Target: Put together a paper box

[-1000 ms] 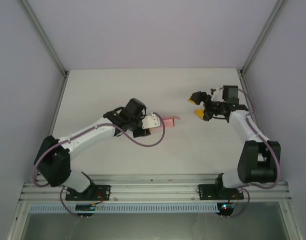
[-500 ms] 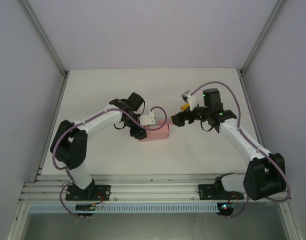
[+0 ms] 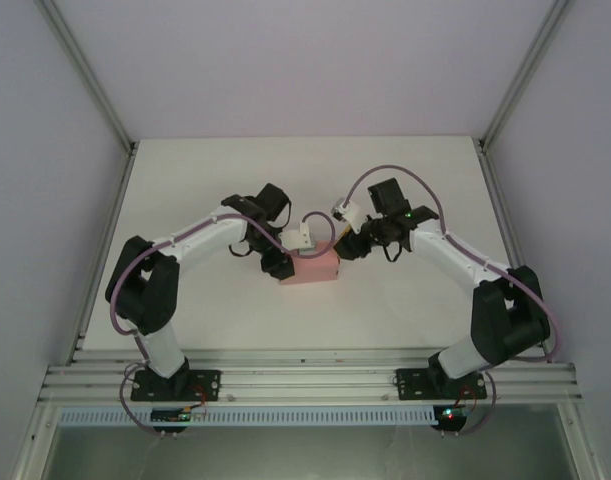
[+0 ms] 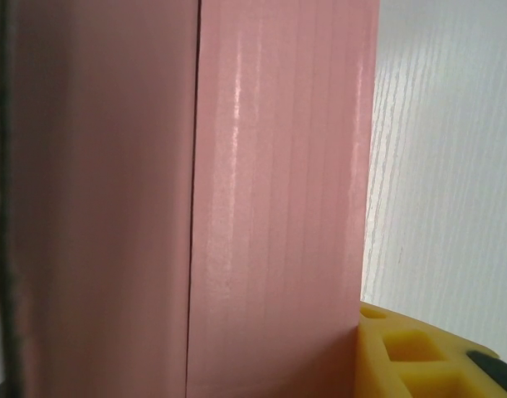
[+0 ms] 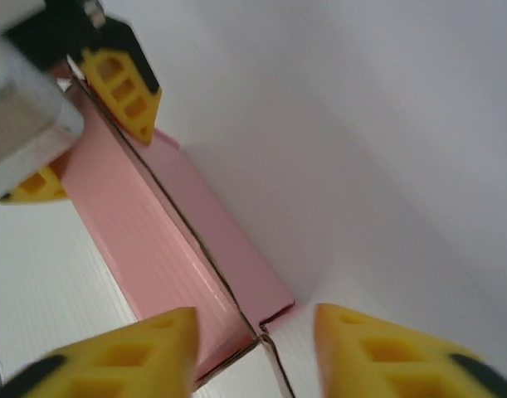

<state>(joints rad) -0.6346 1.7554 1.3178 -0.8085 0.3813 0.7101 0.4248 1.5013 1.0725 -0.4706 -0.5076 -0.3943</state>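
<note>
We're seeing the right claw [image 3: 342, 246] swinging in across the desk [image 3: 415, 180], parted fingers now straddling the right end of the paper box [image 3: 312, 268], which is lying mid-desk with the left claw [image 3: 281, 260] clamping its other end, so end flaps are looking next.

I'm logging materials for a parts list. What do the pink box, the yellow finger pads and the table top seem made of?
Pink box: thin card, faintly ribbed with a slight sheen; cut edges show at its seam. Yellow finger pads: probably matte moulded or printed plastic, with open lattice pockets. Table top: white, with a fine woodgrain-like texture; laminate or painted board, hard to say.
</note>
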